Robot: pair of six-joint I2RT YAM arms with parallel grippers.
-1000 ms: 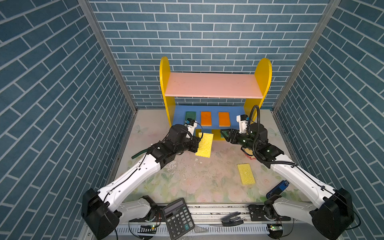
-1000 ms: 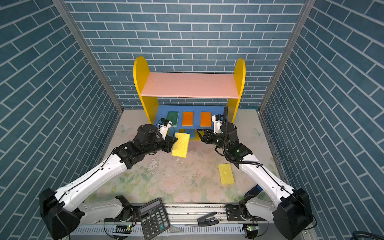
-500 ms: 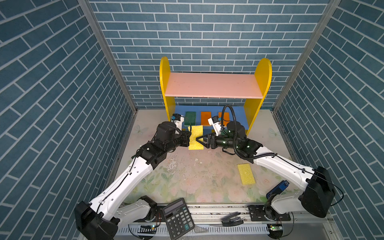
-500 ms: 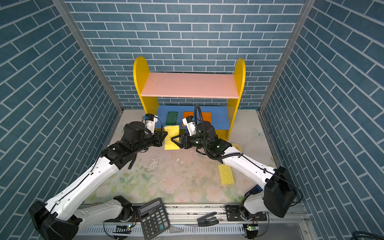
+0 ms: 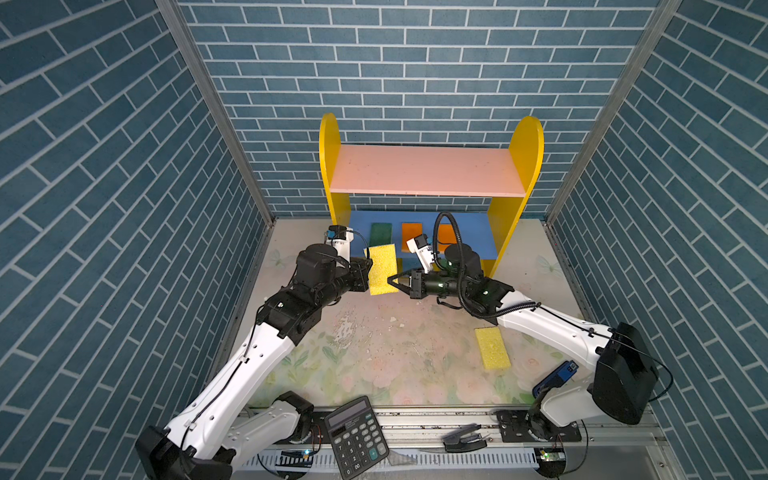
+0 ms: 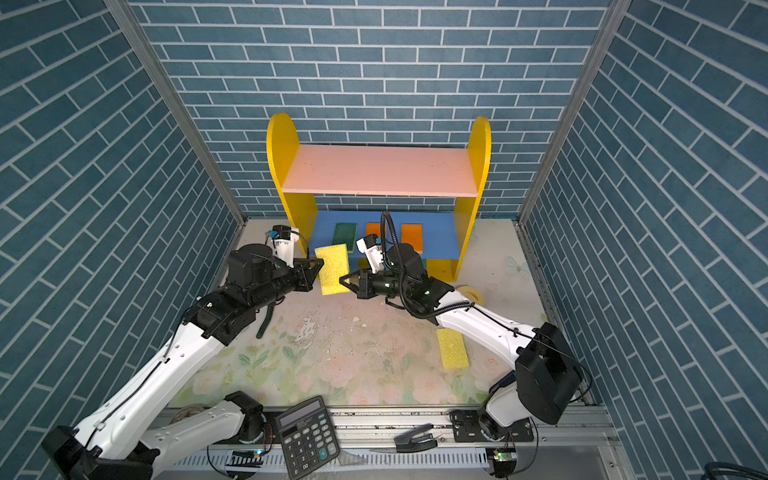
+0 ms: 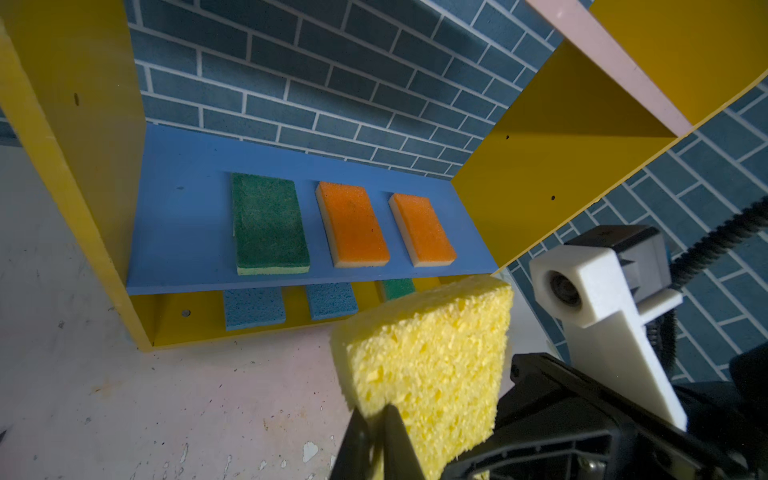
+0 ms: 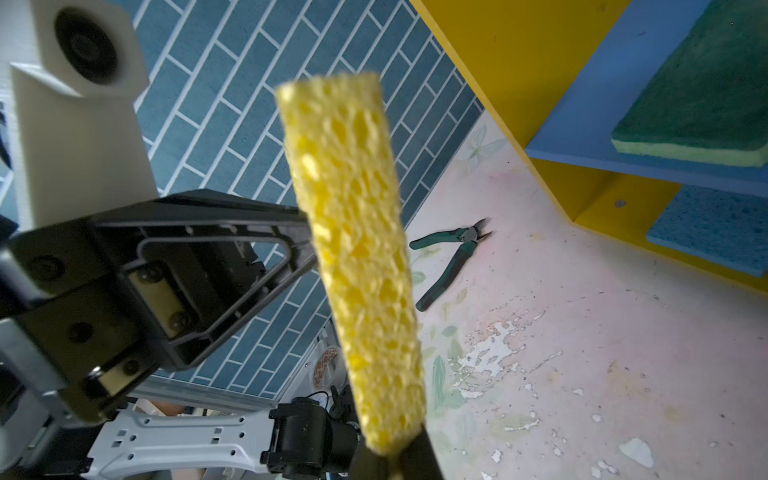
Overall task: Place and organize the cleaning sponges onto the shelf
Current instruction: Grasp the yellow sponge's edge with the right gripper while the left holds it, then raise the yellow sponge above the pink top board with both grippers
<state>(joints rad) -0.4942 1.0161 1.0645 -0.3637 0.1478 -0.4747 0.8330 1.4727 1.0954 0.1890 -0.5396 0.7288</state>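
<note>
Both top views are bright, evenly lit from above and sharp; walls bow at the edges. Wrist views are dimmer: the near sponge point(image 8: 353, 249) blurs, the shelf point(image 7: 561, 158) interior lies shadowed.

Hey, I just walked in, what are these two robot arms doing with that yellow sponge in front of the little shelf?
Both arms hold one yellow sponge upright in the air in front of the shelf. The left gripper pinches one edge and the right gripper is shut on the opposite edge; it looks like a handover. A green sponge and two orange sponges lie on the shelf's blue board. A second yellow sponge lies on the table.
</note>
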